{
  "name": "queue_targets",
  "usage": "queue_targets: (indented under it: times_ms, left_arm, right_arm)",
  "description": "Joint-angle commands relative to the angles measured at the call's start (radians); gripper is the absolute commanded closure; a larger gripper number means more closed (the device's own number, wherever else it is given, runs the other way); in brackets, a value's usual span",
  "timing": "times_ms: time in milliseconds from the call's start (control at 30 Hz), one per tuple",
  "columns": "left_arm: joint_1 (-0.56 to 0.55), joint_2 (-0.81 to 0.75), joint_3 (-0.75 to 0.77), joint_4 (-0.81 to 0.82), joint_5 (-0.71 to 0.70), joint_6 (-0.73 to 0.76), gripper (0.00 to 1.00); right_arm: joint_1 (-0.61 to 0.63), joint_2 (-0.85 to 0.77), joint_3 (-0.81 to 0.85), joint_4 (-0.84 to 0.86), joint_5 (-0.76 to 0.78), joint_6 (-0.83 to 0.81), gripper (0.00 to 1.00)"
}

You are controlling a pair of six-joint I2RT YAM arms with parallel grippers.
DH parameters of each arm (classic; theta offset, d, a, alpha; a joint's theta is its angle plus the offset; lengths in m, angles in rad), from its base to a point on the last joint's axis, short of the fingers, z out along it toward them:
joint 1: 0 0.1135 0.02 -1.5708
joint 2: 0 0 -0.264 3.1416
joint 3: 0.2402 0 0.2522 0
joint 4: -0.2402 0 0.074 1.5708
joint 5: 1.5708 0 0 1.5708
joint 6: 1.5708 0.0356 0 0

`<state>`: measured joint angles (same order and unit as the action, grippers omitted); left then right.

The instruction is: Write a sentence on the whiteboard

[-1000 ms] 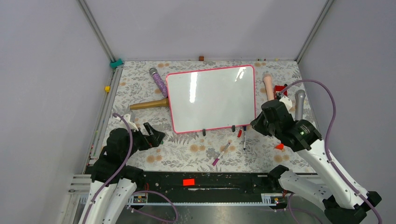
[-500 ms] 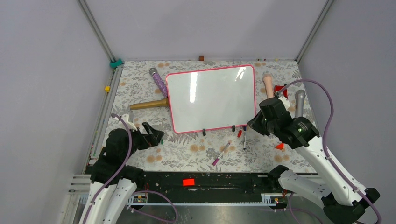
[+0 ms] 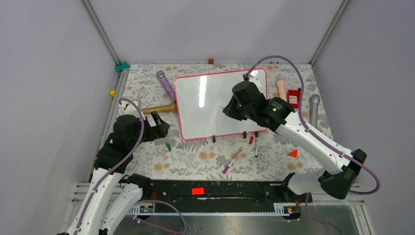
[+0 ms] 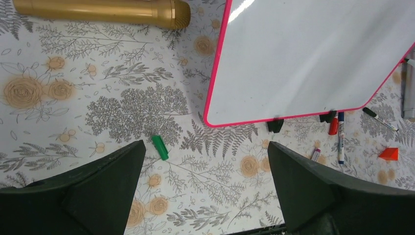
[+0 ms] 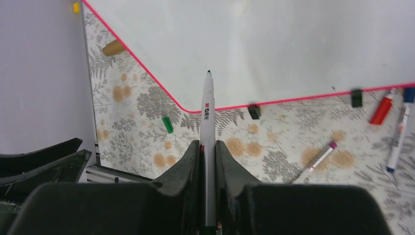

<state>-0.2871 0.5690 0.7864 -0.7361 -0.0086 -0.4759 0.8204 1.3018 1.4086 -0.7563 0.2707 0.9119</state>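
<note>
Right gripper (image 3: 229, 108), clamped on a marker (image 5: 208, 112), hangs over the middle of the whiteboard (image 3: 200, 105) in the top view; the board lies flat at the table's far centre. Left gripper (image 3: 159, 128) gapes wide, empty, left of the board; its wrist view shows the board's near-left corner just ahead. From the right wrist, the bare tip points at blank board. I'd lower it straight, start far-left and press lightly.

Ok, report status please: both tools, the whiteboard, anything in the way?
Right tool shut on marker, tip over whiteboard. Left tool open, empty. Whiteboard blank. Loose pens off its near edge, none on it.
</note>
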Motion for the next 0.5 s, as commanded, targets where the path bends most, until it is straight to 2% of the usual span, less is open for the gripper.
queue_targets:
  times_ms: [0,100,367,467]
  left_arm:
    - [0.001,0.139,0.055,0.112,0.067,0.054,0.02]
    - [0.032,0.214,0.069,0.225,0.190,0.061,0.05]
    - [0.212,0.415,0.061,0.527,0.502,0.044,0.05]
    - [0.237,0.493,0.073,0.617,0.611,0.079,0.09]
  right_arm:
    - [0.031,0.087,0.110,0.109,0.015,-0.077,1.00]
    - [0.032,0.144,0.180,0.112,-0.004,-0.135,1.00]
    - [0.031,0.246,0.319,0.106,-0.041,-0.267,1.00]
    - [0.031,0.280,0.347,0.120,-0.079,-0.309,1.00]
